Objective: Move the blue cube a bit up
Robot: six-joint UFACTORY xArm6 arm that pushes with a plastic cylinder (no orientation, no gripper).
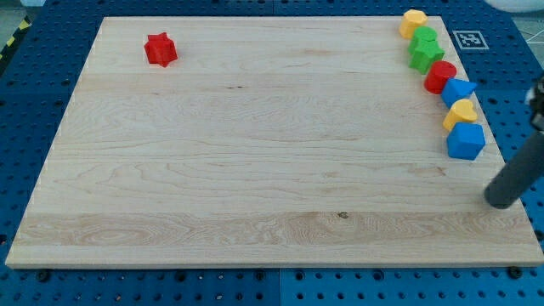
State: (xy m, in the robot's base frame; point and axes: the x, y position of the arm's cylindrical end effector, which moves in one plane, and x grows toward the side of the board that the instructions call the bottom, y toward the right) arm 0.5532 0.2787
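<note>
The blue cube (466,141) sits near the board's right edge, at the lower end of a column of blocks. My tip (501,204) is below and to the right of the cube, apart from it, at the board's right edge. Just above the cube lies a yellow block (461,112), touching or nearly touching it.
Up the right edge stand a blue block (460,89), a red round block (439,76), two green blocks (422,51) and a yellow block (414,20). A red star-like block (160,49) lies at the top left of the wooden board (255,144).
</note>
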